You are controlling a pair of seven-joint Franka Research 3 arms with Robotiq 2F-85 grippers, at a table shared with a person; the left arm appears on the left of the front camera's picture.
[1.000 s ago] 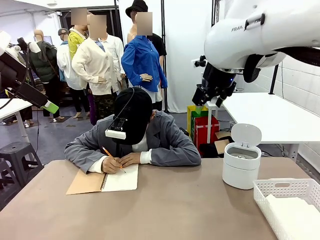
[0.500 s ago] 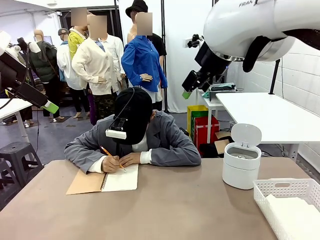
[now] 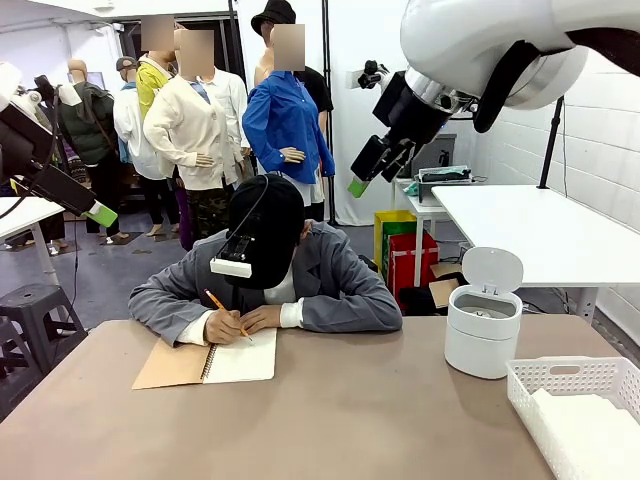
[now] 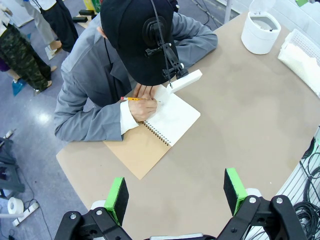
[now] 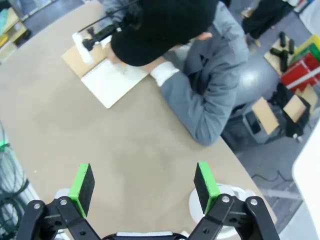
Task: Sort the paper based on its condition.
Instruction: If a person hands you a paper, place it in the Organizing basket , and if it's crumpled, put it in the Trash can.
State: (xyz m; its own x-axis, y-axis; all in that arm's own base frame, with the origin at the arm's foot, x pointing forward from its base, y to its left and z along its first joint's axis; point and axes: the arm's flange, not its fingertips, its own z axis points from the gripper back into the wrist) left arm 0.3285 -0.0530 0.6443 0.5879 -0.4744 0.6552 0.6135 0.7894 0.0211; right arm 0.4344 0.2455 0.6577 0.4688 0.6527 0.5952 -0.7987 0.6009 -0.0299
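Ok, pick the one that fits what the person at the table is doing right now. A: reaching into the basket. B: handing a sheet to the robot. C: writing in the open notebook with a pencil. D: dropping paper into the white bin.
C: the person's hand holds an orange pencil on the open notebook.

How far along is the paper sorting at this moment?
Done: the basket at the table's right already holds white paper. In hand: nothing; the left gripper and right gripper hang open and empty high above the table. The person's hand writes with a pencil in the notebook. Left: no loose sheet lies out, so the sorting of that page waits.
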